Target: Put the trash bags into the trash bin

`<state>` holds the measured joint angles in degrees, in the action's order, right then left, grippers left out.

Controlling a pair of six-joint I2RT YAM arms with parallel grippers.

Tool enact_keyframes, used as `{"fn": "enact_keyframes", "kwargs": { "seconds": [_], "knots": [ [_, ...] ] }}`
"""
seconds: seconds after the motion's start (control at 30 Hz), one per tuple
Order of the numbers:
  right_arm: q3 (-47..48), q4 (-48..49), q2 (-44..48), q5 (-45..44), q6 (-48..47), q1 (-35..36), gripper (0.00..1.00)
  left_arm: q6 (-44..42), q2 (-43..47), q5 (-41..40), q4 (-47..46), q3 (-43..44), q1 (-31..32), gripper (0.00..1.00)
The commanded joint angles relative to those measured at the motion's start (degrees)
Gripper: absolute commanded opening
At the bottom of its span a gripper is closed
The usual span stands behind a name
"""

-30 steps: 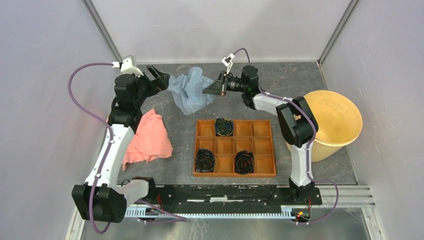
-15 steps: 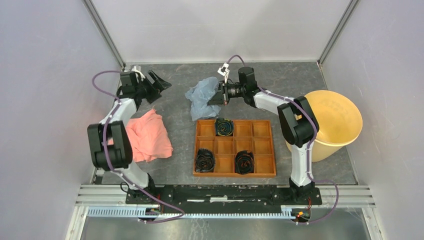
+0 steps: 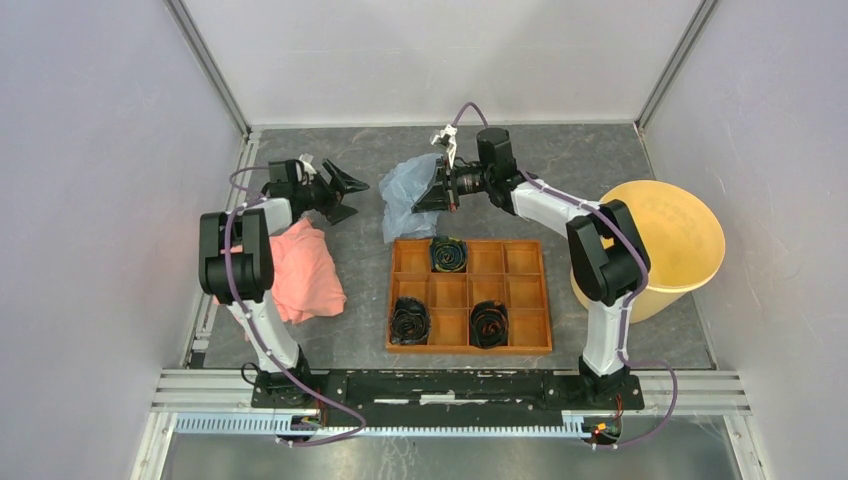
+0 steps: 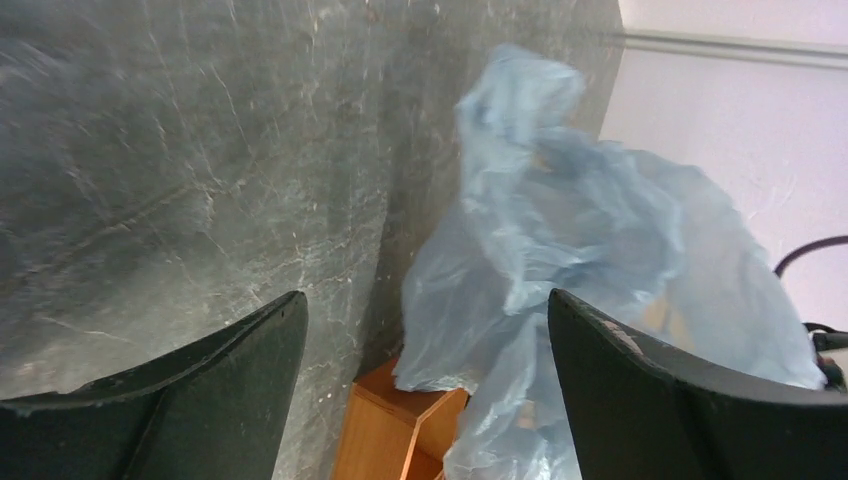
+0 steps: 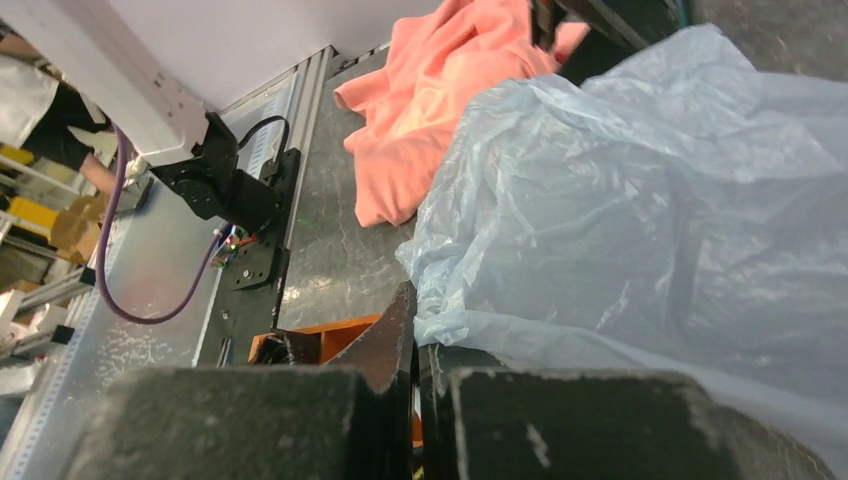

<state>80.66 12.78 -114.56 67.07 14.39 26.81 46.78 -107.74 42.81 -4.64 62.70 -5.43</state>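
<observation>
Your right claw [image 3: 432, 192] is clamped shut on a fold of the trash bag [image 3: 405, 195]. The right wrist view shows its 2 fingers pressed together with the pale blue film pinched between them. The bag is at the far middle of the surface [image 3: 560, 165], bunched up just beyond the far left corner of the orange tray [image 3: 468, 348]. In the left wrist view, its lower folds hang over that corner. You cannot tell from these views whether the film rests on the surface or hangs clear of it.

Your left claw [image 3: 352, 196] is spread wide and holds nothing. It points at the bag from the bag's left, near it but not touching, and the salmon-pink cloth [image 3: 300, 270] lies just behind it.

The coming move depends on 1 relation: the trash bin [image 3: 665, 240] is well apart from the bag, on the right arm's own right, at the right edge of the surface. The right arm's upper link rises between the 2 in the overhead view. The right arm is by far the nearer to the bin and already has the bag, so the carry is probably yours on that side, sweeping rightward over the tray's far edge.

The bag is crumpled with no clear long axis, and most of it trails left of the claw, away from the bin. Expect that loose bulk to lag and drape. It could drag across the tray or catch the bin's rim, so lift before you swing.
</observation>
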Motion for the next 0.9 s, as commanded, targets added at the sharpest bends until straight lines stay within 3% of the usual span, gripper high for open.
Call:
{"fn": "enact_keyframes", "kwargs": {
  "seconds": [0.0, 0.1, 0.27, 0.47, 0.7, 0.87],
  "knots": [
    [-1.07, 1.42, 5.02, 2.37, -3.13, 1.86, 0.00, 5.02, -1.47, 4.31, -4.89, 0.31, 1.39, 0.93],
    [-1.42, 1.29, 6.05, 2.99, -3.65, 2.62, 0.00, 6.76, -2.82, 5.04, -6.34, 0.10, 1.55, 0.91],
    [-1.47, -0.06, 6.63, 3.31, -4.93, 3.78, 0.00, 14.71, -4.79, 9.71, -17.09, -2.60, 2.74, 0.89],
    [-1.22, -1.49, 7.08, 3.49, -6.13, 5.11, 0.01, 14.74, -4.79, 9.65, -17.31, -2.63, 3.83, 0.87],
    [-0.07, -8.68, 7.51, 4.61, -12.35, 6.41, 0.00, 12.98, -3.87, 9.23, -17.33, -1.94, 4.03, 0.68],
    [-0.74, -11.45, 8.51, 4.37, -15.37, 6.82, 0.01, 11.19, -3.48, 9.05, -17.39, -0.36, 4.50, 0.71]
  ]
}}
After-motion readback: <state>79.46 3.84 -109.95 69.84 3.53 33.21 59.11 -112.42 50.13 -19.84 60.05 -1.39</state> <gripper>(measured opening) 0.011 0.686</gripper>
